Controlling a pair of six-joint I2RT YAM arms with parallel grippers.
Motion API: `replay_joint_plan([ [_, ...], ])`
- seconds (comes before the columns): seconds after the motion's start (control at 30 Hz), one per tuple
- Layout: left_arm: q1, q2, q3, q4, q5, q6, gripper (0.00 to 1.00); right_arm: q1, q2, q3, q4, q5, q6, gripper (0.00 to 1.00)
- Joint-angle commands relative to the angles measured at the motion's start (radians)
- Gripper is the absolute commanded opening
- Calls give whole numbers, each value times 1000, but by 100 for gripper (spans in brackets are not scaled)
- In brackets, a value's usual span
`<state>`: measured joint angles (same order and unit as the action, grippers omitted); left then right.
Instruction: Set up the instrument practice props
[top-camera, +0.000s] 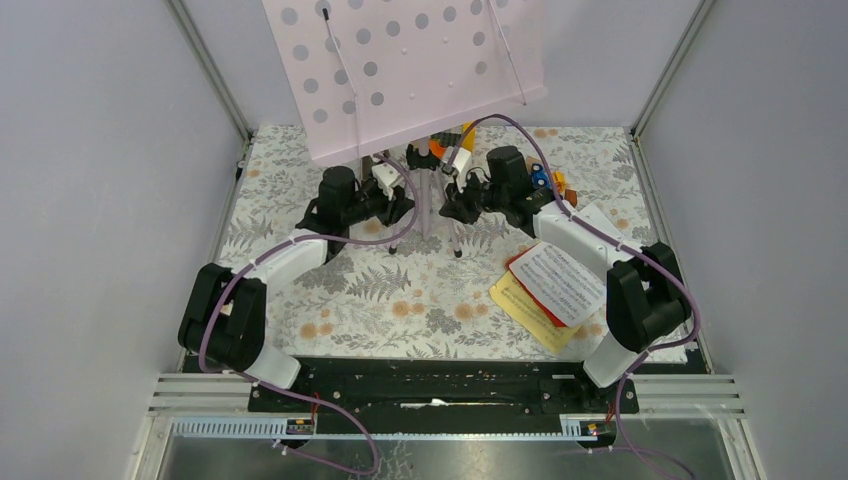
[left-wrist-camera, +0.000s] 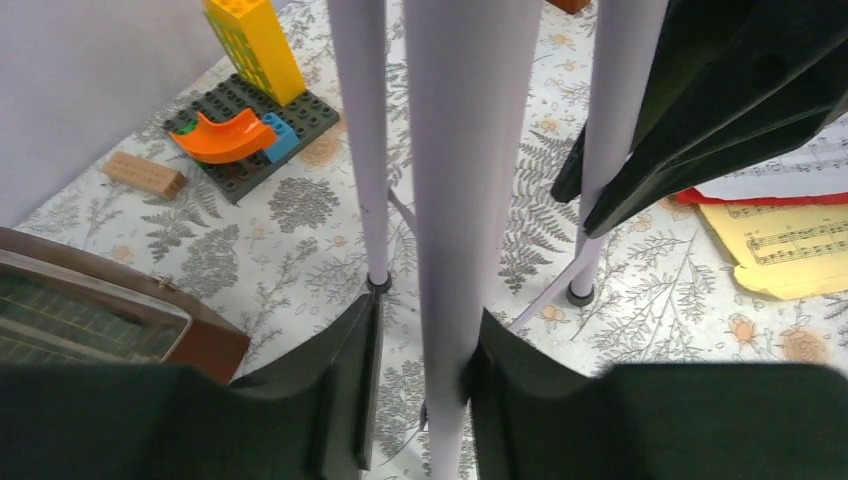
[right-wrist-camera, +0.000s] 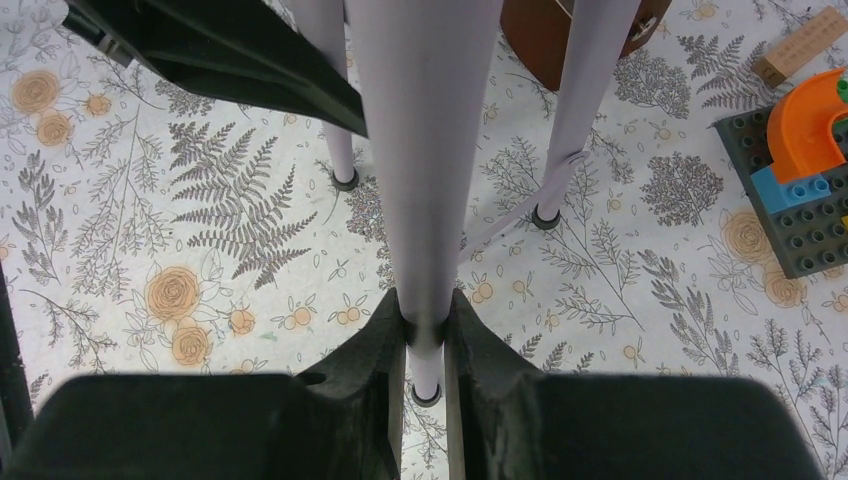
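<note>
A fern-print table (top-camera: 400, 300) between grey walls carries everything. The left pincer (left-wrist-camera: 422, 350) straddles a lilac tube of the tripod (top-camera: 432, 195), part open: one finger touches it and a gap shows at the other. The tripod stands upright at mid-table toward the far side, its long axis vertical and its feet spread. The pale pink panel (top-camera: 420, 60) tops it, tilted, face toward the arms. The right pincer (right-wrist-camera: 425, 330) clamps a tripod leg. Farther right, sheet-music pages (top-camera: 550, 285) lie flat, overlapping.
</note>
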<state>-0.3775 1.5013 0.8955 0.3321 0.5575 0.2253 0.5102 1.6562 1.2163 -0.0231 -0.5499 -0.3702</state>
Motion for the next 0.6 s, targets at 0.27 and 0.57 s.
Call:
replay_joint_plan([
  [0.27,31,-43,-63,65,-35,-9,84,-24,40,-27,-23,2,24,0],
  [0.57,28,39,-48,-21,-65,-54,80,-25,42,-26,-24,-1,29,0],
])
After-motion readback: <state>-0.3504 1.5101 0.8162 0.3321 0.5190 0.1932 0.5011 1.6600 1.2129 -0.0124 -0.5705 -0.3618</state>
